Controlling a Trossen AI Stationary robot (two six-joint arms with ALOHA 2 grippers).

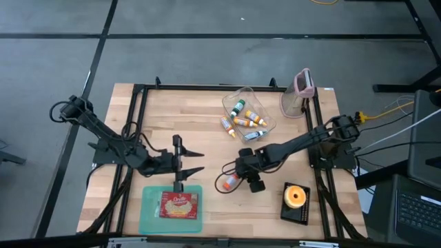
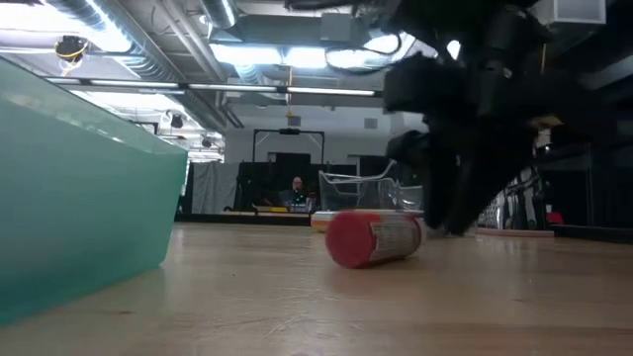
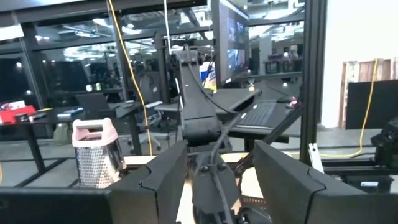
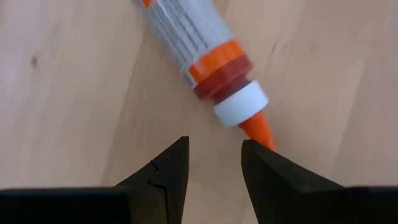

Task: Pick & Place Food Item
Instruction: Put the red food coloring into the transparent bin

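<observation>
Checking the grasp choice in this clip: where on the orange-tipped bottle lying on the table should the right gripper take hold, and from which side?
Judging by its pose, grip the orange-tipped bottle across its round body, coming from above. It lies flat on the table, and its nozzle tapers too thin to hold. The right gripper, open, is over the nozzle end, so it should shift toward the body first.

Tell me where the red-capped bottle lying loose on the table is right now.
In the high view the red-capped bottle lies on its side on the bare wood near the table's middle, just by the right gripper and right of the teal tray.
</observation>
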